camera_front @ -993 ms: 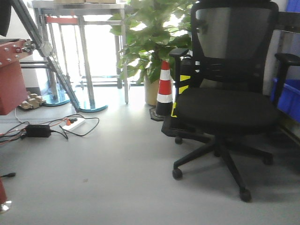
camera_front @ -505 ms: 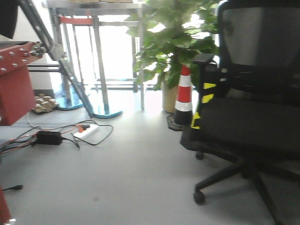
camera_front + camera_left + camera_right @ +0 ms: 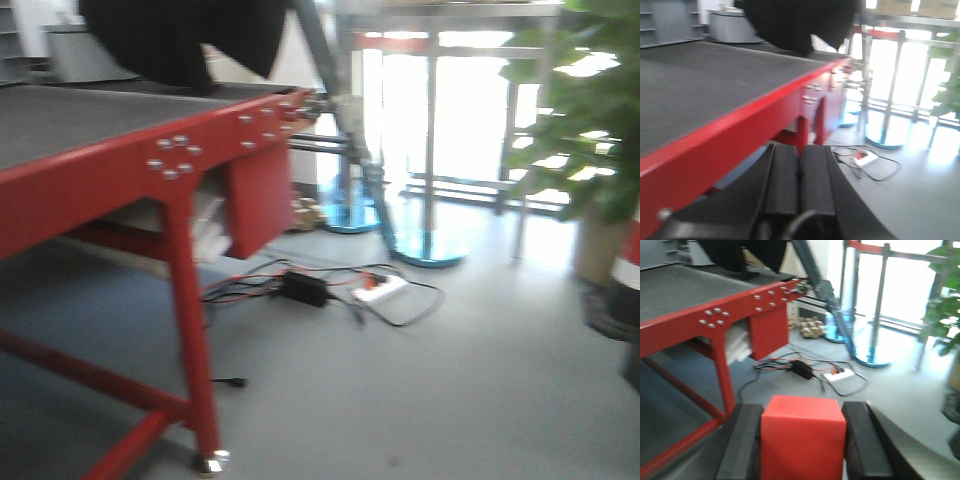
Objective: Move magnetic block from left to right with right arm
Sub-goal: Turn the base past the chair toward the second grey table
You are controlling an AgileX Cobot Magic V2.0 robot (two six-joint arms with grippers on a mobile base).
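In the right wrist view the magnetic block (image 3: 802, 437), a plain bright-red cube, sits clamped between two black pads, with my right gripper (image 3: 803, 412) shut on it. It hangs over the grey floor beside a red table. The left wrist view shows my left gripper (image 3: 800, 152) shut, its two black pads pressed together with nothing between them, beside the red table edge (image 3: 740, 135). Neither gripper shows in the front view.
A red metal table (image 3: 130, 160) with a dark grey top fills the left. A black shape (image 3: 175, 35) hangs over its far end. A power strip (image 3: 382, 288), black adapter (image 3: 303, 288) and cables lie on the floor. A plant (image 3: 600, 110) and metal frame legs (image 3: 430, 150) stand behind.
The front view has swung left: the office chair and traffic cone have almost left the frame and the red table now fills the left side.
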